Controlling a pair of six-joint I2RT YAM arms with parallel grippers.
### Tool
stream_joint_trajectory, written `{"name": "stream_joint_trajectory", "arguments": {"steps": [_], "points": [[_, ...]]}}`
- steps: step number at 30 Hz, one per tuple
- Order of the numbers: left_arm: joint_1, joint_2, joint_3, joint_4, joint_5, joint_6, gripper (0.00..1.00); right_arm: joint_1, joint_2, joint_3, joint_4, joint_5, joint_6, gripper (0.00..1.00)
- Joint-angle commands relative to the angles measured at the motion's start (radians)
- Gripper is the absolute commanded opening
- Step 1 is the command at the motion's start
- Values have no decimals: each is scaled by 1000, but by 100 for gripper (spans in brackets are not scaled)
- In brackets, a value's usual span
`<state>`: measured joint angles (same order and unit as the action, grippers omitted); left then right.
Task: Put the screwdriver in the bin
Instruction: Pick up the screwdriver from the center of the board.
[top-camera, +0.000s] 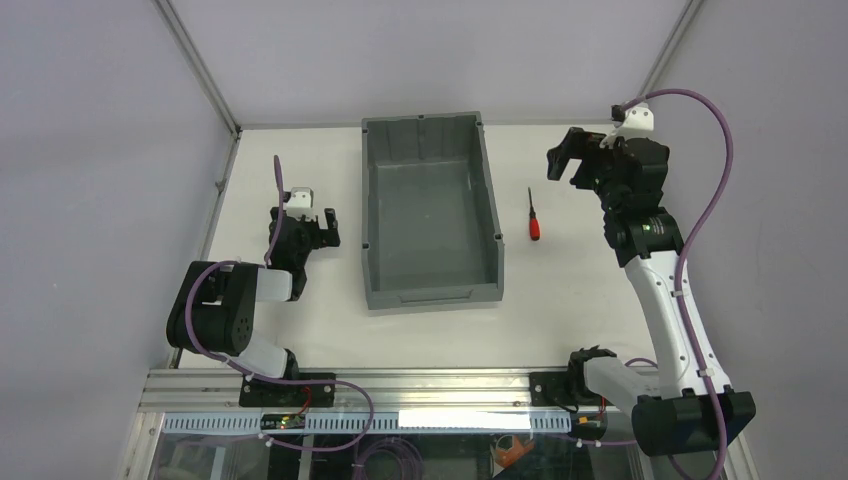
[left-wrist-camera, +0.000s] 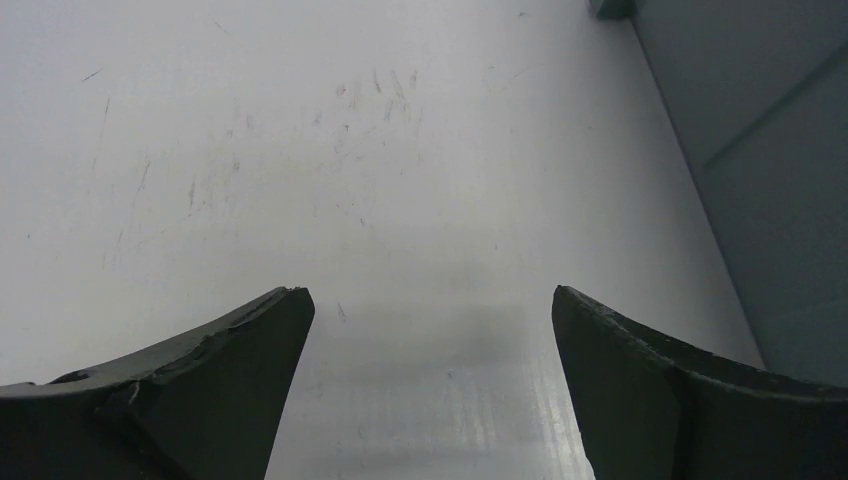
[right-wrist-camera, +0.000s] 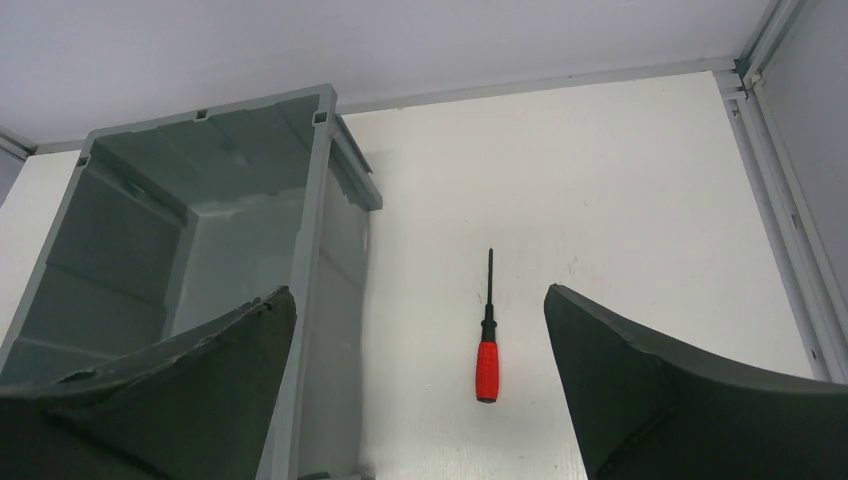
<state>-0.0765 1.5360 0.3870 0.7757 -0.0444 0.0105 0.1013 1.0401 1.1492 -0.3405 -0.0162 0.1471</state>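
Note:
The screwdriver (top-camera: 533, 215), with a red handle and a thin black shaft, lies flat on the white table just right of the bin (top-camera: 430, 298). The bin is grey, tall-walled and holds nothing I can see. My right gripper (top-camera: 563, 163) hangs open above the table, beyond and right of the screwdriver. In the right wrist view the screwdriver (right-wrist-camera: 487, 350) lies between and ahead of the open right gripper (right-wrist-camera: 418, 290), handle toward me, with the bin (right-wrist-camera: 312, 190) at its left. My left gripper (top-camera: 330, 228) is open and empty, left of the bin; the left gripper (left-wrist-camera: 430, 292) faces bare table.
The bin's outer wall (left-wrist-camera: 760, 160) runs along the right of the left wrist view. Grey enclosure walls with metal corner posts (top-camera: 200, 65) close the table's back and sides. An aluminium rail (top-camera: 400, 385) with cables edges the near side.

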Motion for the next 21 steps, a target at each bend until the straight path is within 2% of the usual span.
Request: {"name": "stream_joint_trajectory", "arguments": {"steps": [1,21], "points": [[11,-31,-4,27,15,-8,99,-5,-30,-5,56,-3,-17,99],[11,-31,-4,28,15,-8,99,-5,-47,14,77,-59,-14,99]]}}
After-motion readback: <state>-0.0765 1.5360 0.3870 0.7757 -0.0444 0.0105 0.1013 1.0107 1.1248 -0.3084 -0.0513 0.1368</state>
